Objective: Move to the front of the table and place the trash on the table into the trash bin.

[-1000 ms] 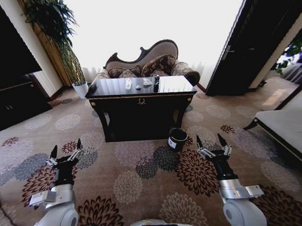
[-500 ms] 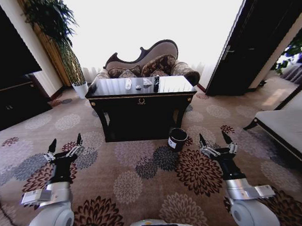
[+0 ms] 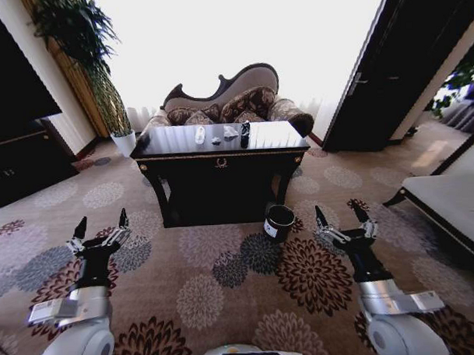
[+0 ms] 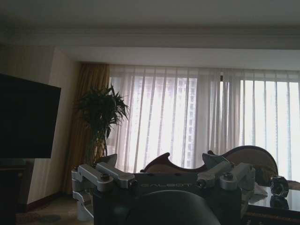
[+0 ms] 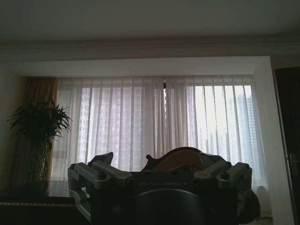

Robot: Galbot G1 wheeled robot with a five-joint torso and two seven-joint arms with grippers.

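Table (image 3: 221, 156) sits slightly nearer than a second ago, trash (image 3: 200, 135) untouched; left gripper (image 3: 99, 228) and right gripper (image 3: 344, 219) spread, empty: approach continuing.

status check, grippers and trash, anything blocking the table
Left gripper and right gripper open, empty, low over carpet. Trash on table; bin right-front. Path clear.

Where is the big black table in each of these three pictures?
Head view: the table stands mid-picture, before the sofa.
Left wrist view: one corner, carrying a dark can, beside the sofa's curved back.
Right wrist view: its gold-trimmed edge runs at the plant's foot.
Shared landmark: the sofa's curved back, in all three.
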